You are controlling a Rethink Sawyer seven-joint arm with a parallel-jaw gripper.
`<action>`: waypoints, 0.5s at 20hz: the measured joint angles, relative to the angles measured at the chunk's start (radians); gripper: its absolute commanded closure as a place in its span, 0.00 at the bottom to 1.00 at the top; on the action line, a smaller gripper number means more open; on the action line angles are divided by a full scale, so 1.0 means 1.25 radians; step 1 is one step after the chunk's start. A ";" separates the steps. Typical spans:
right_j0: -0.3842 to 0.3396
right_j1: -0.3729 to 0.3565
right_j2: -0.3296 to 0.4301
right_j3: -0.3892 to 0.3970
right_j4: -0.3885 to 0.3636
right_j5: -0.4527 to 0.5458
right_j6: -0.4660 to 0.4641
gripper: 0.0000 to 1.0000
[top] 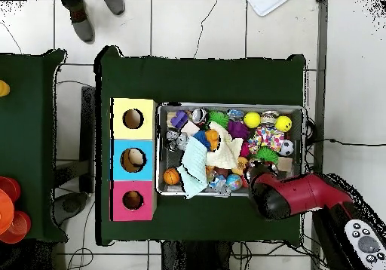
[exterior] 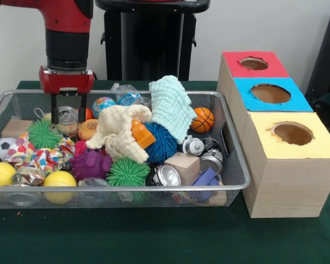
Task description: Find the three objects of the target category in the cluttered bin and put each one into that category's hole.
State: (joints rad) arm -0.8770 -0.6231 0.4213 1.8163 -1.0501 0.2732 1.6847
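green table (exterior: 154, 236) — one bin (exterior: 231, 190), two green spiky balls (exterior: 128, 172).

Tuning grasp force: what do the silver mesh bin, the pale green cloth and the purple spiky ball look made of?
Silver wire-mesh bin: metal, by its fine grid and shiny rounded rim.
Pale green cloth: soft woven fabric, waffle-like texture, draped in folds.
Purple spiky ball: probably matte rubber, with blunt moulded spikes.
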 measured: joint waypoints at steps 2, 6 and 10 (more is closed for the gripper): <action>-0.002 0.013 -0.001 -0.002 -0.003 -0.004 0.000 0.00; -0.008 0.030 -0.003 -0.003 -0.007 -0.006 0.000 0.00; -0.009 0.029 -0.007 -0.003 -0.007 -0.005 0.000 0.00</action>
State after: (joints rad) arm -0.8882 -0.5874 0.4131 1.8128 -1.0591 0.2664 1.6847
